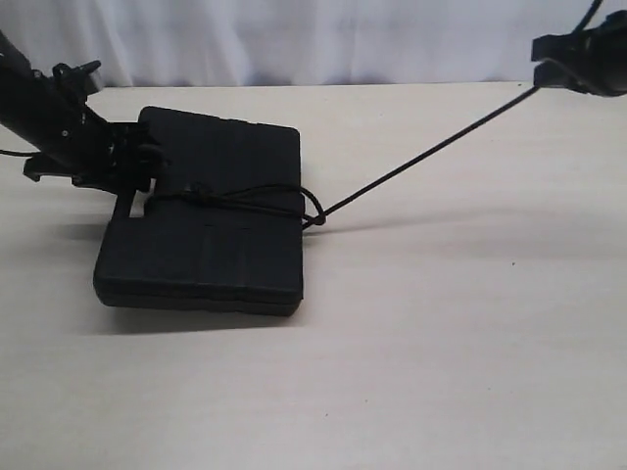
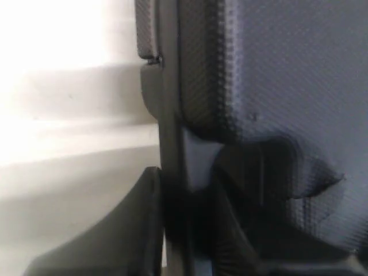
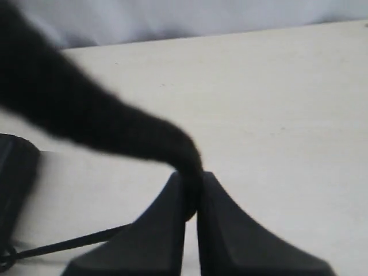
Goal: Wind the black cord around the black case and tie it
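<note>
black case (image 1: 211, 245): flat, matte, rounded corners, lying left of centre on the pale table (image 1: 441, 343).
black cord (image 1: 431, 154): thin braid across the case's middle, knotted on top, then taut toward the upper right.
left gripper (image 1: 147, 162): straddling the case's left rim; clamped or not, can't tell.
right gripper (image 1: 549, 61): upper right corner, pinching the cord.

Soft even light, blurred close wrist views

No lettering, label, brand mark or number was legible in any view. Both wrist views were too blurred for fine print.
</note>
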You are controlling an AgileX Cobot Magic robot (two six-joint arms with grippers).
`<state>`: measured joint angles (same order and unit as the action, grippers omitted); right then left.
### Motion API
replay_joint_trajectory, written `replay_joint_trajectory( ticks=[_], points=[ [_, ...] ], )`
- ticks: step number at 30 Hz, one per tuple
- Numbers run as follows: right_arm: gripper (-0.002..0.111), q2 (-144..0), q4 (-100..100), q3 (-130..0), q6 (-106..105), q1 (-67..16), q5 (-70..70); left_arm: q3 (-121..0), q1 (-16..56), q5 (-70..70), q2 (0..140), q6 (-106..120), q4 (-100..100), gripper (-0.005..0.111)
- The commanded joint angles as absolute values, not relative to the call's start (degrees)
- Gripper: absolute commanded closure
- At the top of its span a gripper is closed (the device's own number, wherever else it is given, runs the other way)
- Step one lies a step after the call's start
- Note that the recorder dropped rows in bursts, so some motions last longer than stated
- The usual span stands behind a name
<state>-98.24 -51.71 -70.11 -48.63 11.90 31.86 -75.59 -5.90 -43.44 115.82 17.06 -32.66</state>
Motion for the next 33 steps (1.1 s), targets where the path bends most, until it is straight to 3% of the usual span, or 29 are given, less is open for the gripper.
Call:
replay_joint_trajectory(
  ticks=[1,8,20,28,30,33],
  points=[
    [0.104,-97.4,-46.4,-67.3,-45.9,17.8,28.0,-76.2,-6.1,-44.7,114.9,18.2,-33.7,0.107],
    [0.104,-97.4,-45.7,-58.7,-45.7,22.2,20.6,-76.2,-6.1,-43.2,114.9,17.9,-34.0,0.107],
    [0.104,-98.3,-52.7,-57.9,-45.8,21.9,20.2,-76.2,-5.9,-37.3,117.7,20.4,-45.4,0.106],
    [0.103,-102.1,-62.1,-57.9,-45.8,21.9,21.0,-76.2,-5.9,-33.6,120.9,24.5,-53.2,0.078],
    [0.097,-102.8,-62.2,-57.9,-45.8,21.9,21.3,-76.2,-5.9,-34.0,121.8,24.6,-53.2,0.069],
    [0.076,-102.9,-62.3,-57.9,-45.8,21.9,21.5,-76.2,-5.9,-34.0,121.9,24.6,-53.2,0.059]
  ],
)
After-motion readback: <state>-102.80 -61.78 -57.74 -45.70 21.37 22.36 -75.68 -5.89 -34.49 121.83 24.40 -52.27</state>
